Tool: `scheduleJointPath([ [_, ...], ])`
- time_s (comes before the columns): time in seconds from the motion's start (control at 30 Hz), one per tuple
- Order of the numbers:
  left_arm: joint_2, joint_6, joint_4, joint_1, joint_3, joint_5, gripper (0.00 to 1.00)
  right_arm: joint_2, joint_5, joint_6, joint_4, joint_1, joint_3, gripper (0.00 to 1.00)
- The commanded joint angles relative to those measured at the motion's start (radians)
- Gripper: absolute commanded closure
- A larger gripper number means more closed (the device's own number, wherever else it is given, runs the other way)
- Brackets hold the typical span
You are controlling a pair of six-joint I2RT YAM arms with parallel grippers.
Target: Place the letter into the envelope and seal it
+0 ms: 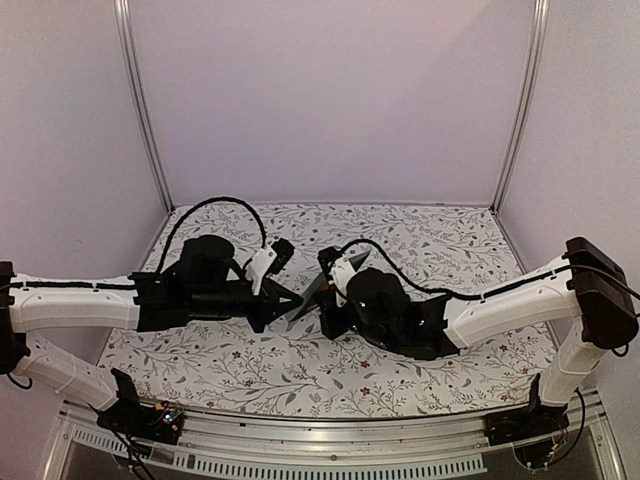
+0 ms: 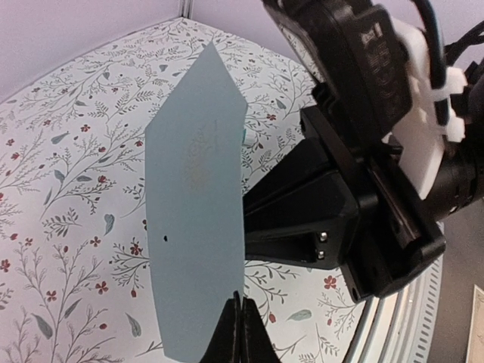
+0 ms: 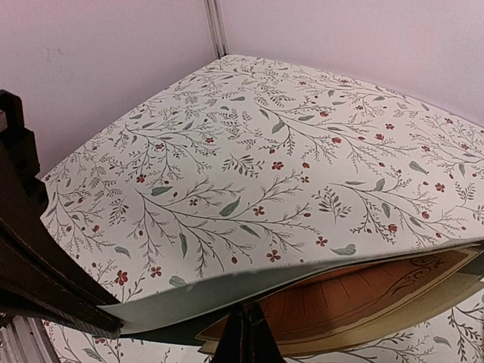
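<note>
Left gripper [image 2: 239,327]: clenched on the blunt end of the envelope [image 2: 195,219], with black fingertips pressed together over the paper. Holds it in the air above the middle of the table [image 1: 440,250], between the two arms. Seen from the left wrist: a long, pale teal sheet, smooth and matte, straight-sided and tapering to a pointed flap at the far end, with one small dark speck near a long edge.

Right gripper [image 3: 242,334]: reaches in from the right and is nipped shut on a long side edge of the envelope, with wedge-shaped black fingers closing on the paper. Cannot tell whether the same pinch catches the letter [image 3: 355,293].

Seen from the right wrist: a darker green sheet, bowed upward in a shallow arch over the letter inside the open mouth. Tan, stiff-looking paper there, with a dark curling border line and faint ruled lines. Thin cream bands of layered edges just below.

Underneath, a white table surface printed with grey-green sprigs and small red flowers. Behind, plain pale walls [image 1: 330,90].
</note>
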Motion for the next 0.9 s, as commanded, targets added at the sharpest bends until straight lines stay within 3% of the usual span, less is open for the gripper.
scheduleJointPath([
  [0.0,-0.031,0.000,0.041,0.010,-0.011,0.022,1.00,0.018,0.003,0.018,0.030,-0.005,-0.019,1.00],
  [0.13,-0.029,0.000,0.039,0.011,-0.011,0.009,1.00,0.001,-0.008,0.019,0.032,-0.004,-0.020,0.96],
  [0.37,-0.013,0.000,0.034,0.017,-0.007,-0.027,1.00,-0.140,-0.115,-0.023,-0.024,-0.004,0.014,0.55],
  [0.57,-0.009,0.001,0.043,0.024,-0.010,-0.025,1.00,-0.301,-0.172,-0.022,-0.094,-0.004,0.003,0.42],
  [0.67,-0.011,0.001,0.049,0.027,-0.013,-0.010,1.00,-0.381,-0.120,-0.016,-0.093,-0.004,-0.050,0.44],
  [0.87,-0.018,-0.004,0.056,0.027,-0.014,0.015,1.00,-0.386,-0.039,-0.028,-0.142,-0.004,-0.079,0.69],
])
